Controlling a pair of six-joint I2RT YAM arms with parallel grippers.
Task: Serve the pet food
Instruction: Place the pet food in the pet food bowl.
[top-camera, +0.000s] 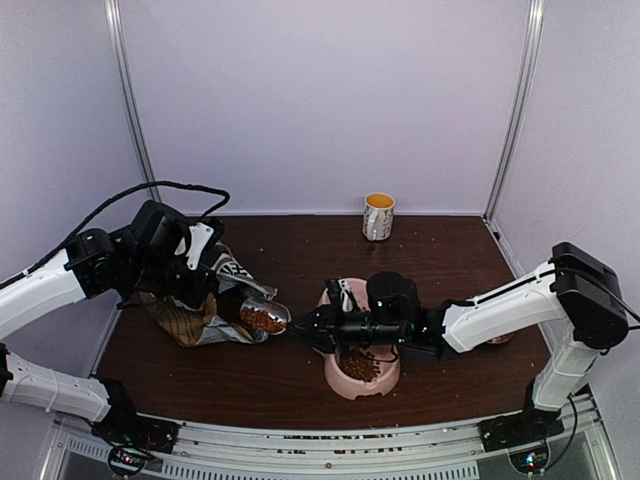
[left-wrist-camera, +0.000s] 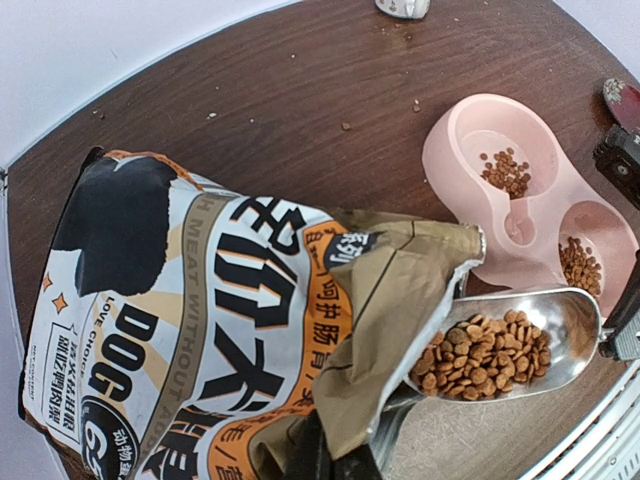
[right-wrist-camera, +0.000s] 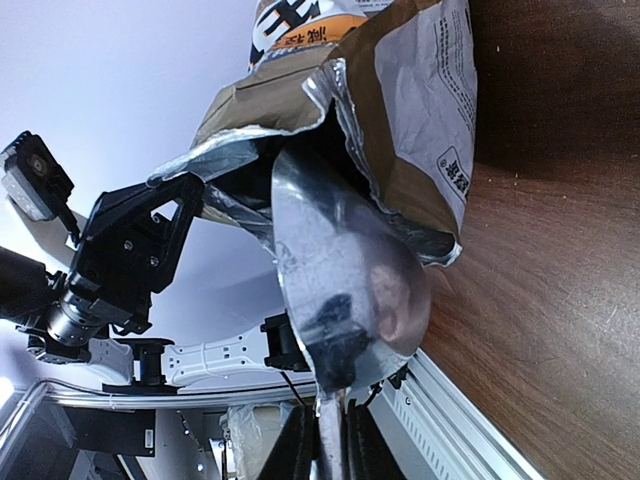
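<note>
**Right hand clamped on a loaded scoop at the bag's mouth**

The right hand (right-wrist-camera: 328, 447) was pinching the handle of the metal scoop (left-wrist-camera: 575, 312). The scoop was heaped with pet food (left-wrist-camera: 480, 355), small round reddish-brown pellets, at about 9 o'clock of the pink double bowl (left-wrist-camera: 440, 150), whose two wells held more. The left hand (left-wrist-camera: 335, 457) was nipped shut on the bag (left-wrist-camera: 200, 300) rim. The pellets looked light, hard and loose, apt to roll; best carried level in the scoop, never pinched.
</note>
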